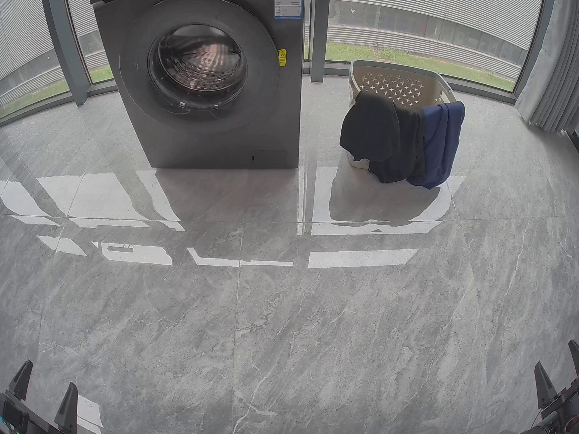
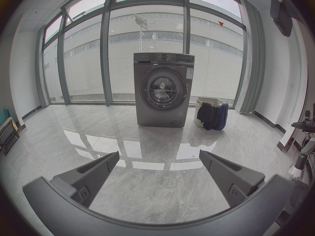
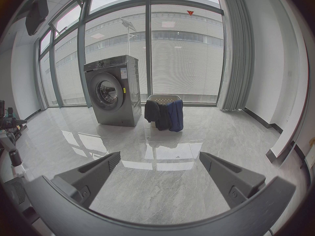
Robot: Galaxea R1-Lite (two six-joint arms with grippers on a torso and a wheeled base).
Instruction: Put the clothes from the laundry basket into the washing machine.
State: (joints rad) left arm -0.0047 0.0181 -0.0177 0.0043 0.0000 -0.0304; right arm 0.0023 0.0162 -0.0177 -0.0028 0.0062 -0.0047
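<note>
Left gripper [image 2: 159,153]: fingers spread apart, holding nothing. Right gripper [image 3: 159,153]: likewise released and empty. Both are held high over the bare grey floor [image 1: 301,333], well apart from the work.

The laundry basket [image 1: 416,82] stands ahead and to the right, near the window, so the right arm is judged the nearer. A black garment [image 1: 377,131] and a blue garment [image 1: 443,140] are draped side by side over its front rim. They hang lengthwise down the near wall toward the floor, and the black one overlaps the blue. Both look limp and creased.

The washing machine [image 1: 199,73] stands just left of the basket with its round front facing the robot. Whether its door is shut cannot be told.

Judgement: no garment has been moved yet, and the robot must close in on the basket first.
</note>
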